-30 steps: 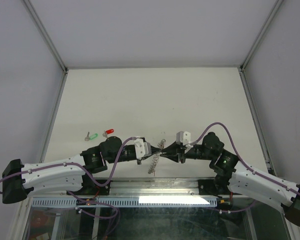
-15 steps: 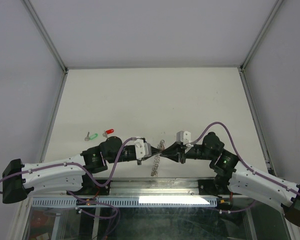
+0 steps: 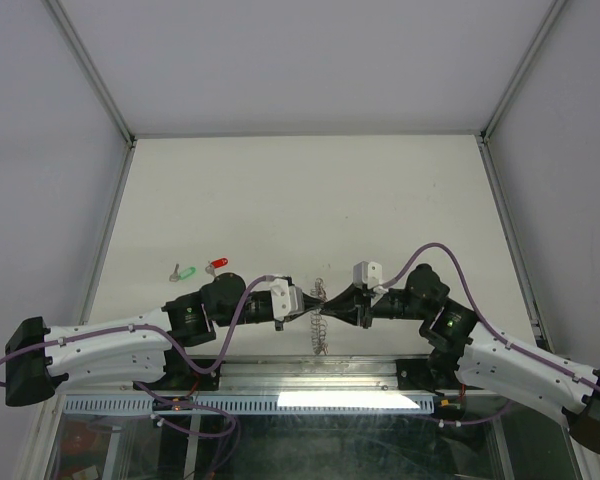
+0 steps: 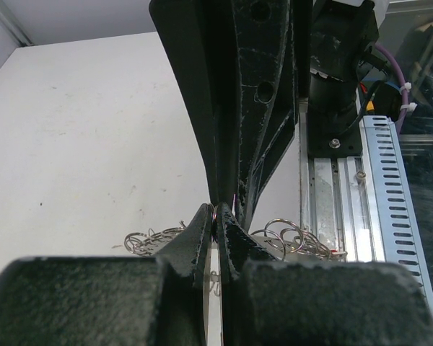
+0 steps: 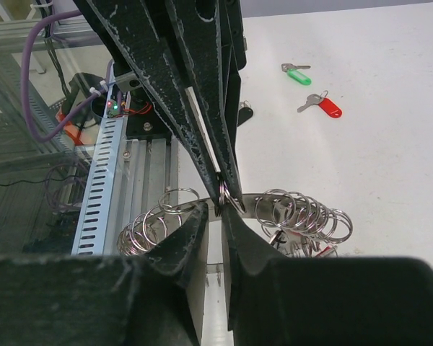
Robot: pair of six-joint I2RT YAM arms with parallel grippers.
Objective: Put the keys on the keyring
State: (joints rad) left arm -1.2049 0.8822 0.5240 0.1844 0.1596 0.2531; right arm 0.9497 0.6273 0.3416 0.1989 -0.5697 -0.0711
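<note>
keyring (image 3: 320, 322) between meeting tips | left pincer (image 3: 313, 301) pinching it | right pincer (image 3: 327, 304) closing on it

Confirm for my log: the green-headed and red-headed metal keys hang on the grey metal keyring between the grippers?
No: the green-headed key and red-headed key lie on the white table, off the grey keyring between the left gripper and right gripper; top external view shows it.

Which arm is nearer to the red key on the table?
Left. The left arm passes just on the near side of the red key; the right arm stays beyond the keyring.
</note>
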